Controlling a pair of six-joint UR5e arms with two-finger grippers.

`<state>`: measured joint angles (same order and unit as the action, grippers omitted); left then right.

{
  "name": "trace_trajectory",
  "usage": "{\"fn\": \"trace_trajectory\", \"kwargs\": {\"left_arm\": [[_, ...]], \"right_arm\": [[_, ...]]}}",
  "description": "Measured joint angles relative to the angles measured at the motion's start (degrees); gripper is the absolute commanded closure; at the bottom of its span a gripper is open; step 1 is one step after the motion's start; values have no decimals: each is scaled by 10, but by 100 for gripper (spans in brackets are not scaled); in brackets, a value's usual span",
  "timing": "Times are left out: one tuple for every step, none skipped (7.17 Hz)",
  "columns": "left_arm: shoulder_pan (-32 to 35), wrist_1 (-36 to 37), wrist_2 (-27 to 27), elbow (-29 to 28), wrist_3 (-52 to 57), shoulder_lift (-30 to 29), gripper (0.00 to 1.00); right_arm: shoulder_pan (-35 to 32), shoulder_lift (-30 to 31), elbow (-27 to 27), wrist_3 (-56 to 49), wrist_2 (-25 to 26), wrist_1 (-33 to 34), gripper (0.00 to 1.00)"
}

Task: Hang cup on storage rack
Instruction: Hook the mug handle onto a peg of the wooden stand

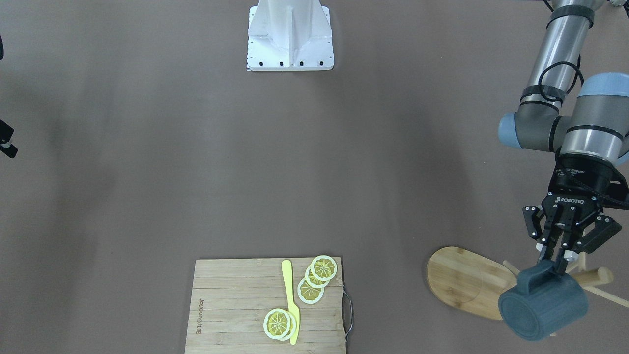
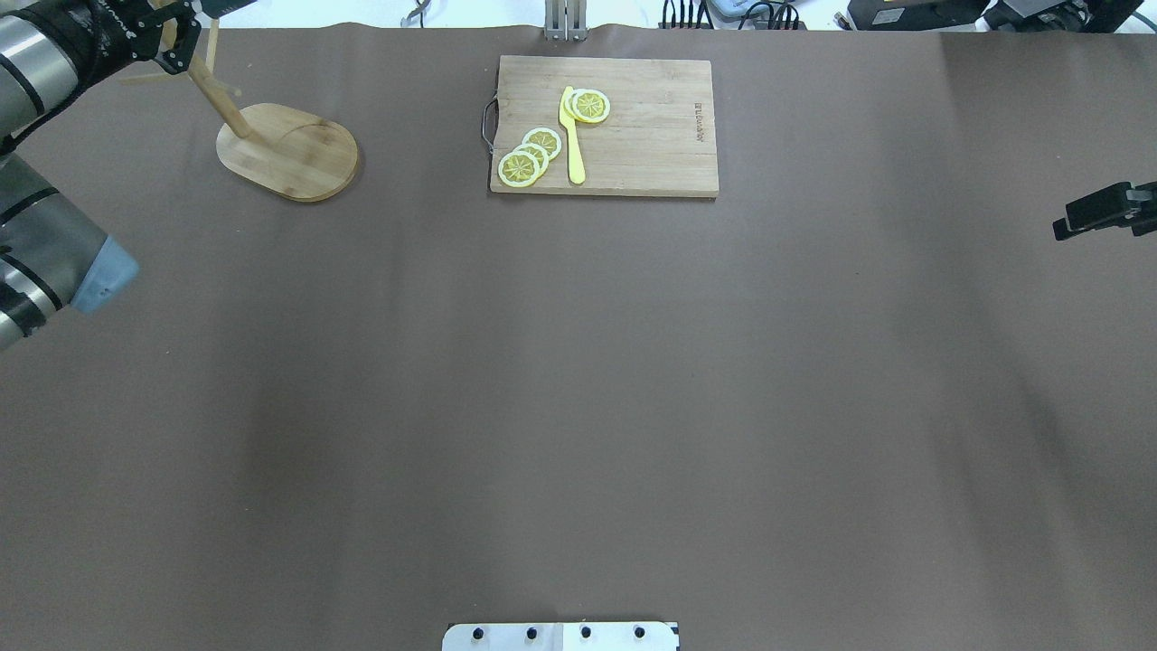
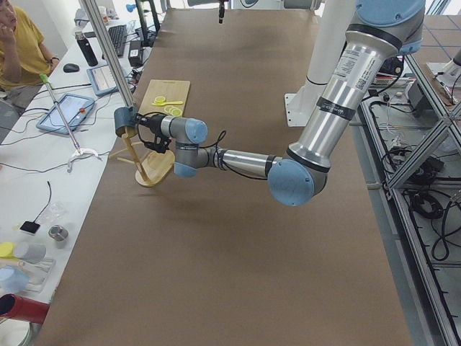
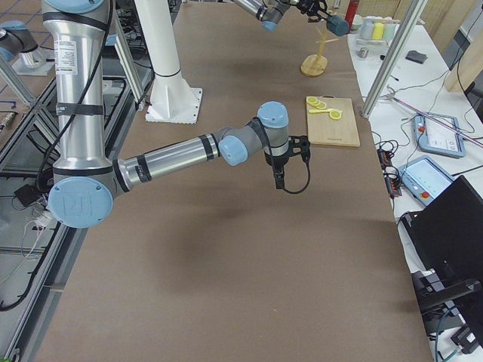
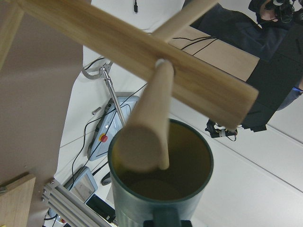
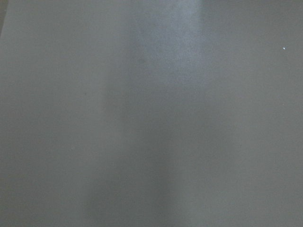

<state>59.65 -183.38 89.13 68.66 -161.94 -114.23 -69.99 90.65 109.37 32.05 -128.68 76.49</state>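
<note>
The dark teal cup [image 1: 543, 307] is held on its side in the air, its bottom toward the front-facing camera. My left gripper [image 1: 554, 263] is shut on its handle from the side. The wooden storage rack has an oval base [image 1: 464, 280] and a post [image 1: 592, 277] right behind the cup. In the left wrist view the cup's olive inside [image 5: 163, 187] faces the post [image 5: 137, 52], and a peg [image 5: 149, 123] points into its mouth. The overhead view shows the rack base [image 2: 289, 149]; the cup is hidden there. My right gripper [image 2: 1098, 212] hangs empty over the bare table, fingers apart.
A slatted cutting board [image 1: 231, 305] with lemon slices [image 1: 314, 280] and a yellow knife [image 1: 291, 300] lies at the table's far edge from the robot. The white robot base [image 1: 290, 34] stands at the near edge. A person [image 3: 21, 50] sits beyond the table's end.
</note>
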Motion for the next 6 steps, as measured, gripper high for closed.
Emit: {"fn": "trace_trajectory", "kwargs": {"left_arm": [[2,-1,11,0,-5,9,100],[3,-6,18,0,-12,16,100],[3,-13,23,1,-21,23,100],[4,-20,25,1,-30,29,83],[4,-25,27,0,-33,32,3],[4,-29,27,0,-35,33,1]], "right_arm": [[1,-1,1,5,0,-1,0],[1,-1,1,6,0,-2,0],[2,-2,1,7,0,-2,0],[2,-2,2,8,0,-2,0],[3,-2,2,9,0,-2,0],[4,-2,2,10,0,-2,0]]}}
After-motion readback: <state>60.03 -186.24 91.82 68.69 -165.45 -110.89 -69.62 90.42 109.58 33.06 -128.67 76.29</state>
